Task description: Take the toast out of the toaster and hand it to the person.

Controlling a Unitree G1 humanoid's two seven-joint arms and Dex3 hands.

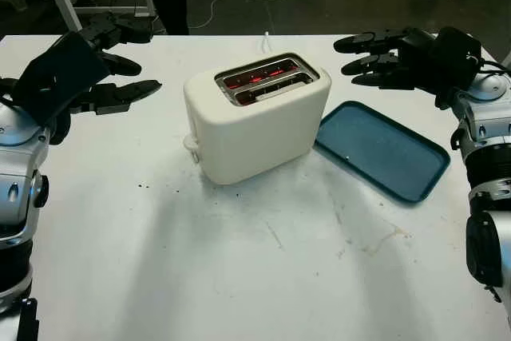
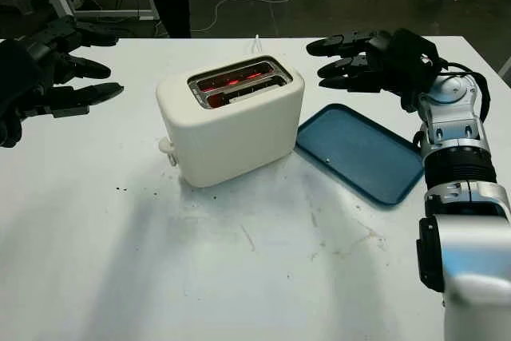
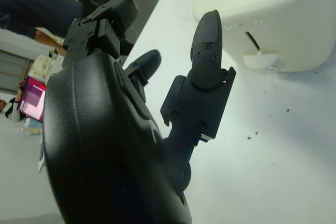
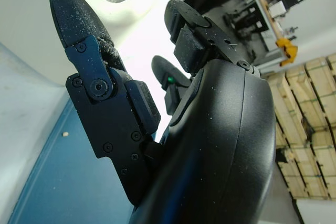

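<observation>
Robot hand [image 1: 120, 89] on our left and robot hand [image 1: 375, 57] on our right hover released beside the toaster [image 1: 255, 117] at frame centre; glowing slots could scorch fingers, and we cannot see toast inside.

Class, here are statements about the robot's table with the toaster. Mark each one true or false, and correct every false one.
1. The toaster glows red inside its slots. True.
2. The blue tray lies on the toaster's left-hand side. False: it lies on the right-hand side, next to the toaster.
3. The right hand grips the toaster. False: it is open, held above the table beyond the tray.
4. The left hand is open, apart from the toaster. True.
5. The blue tray holds a slice of toast. False: no toast lies on it.
</observation>
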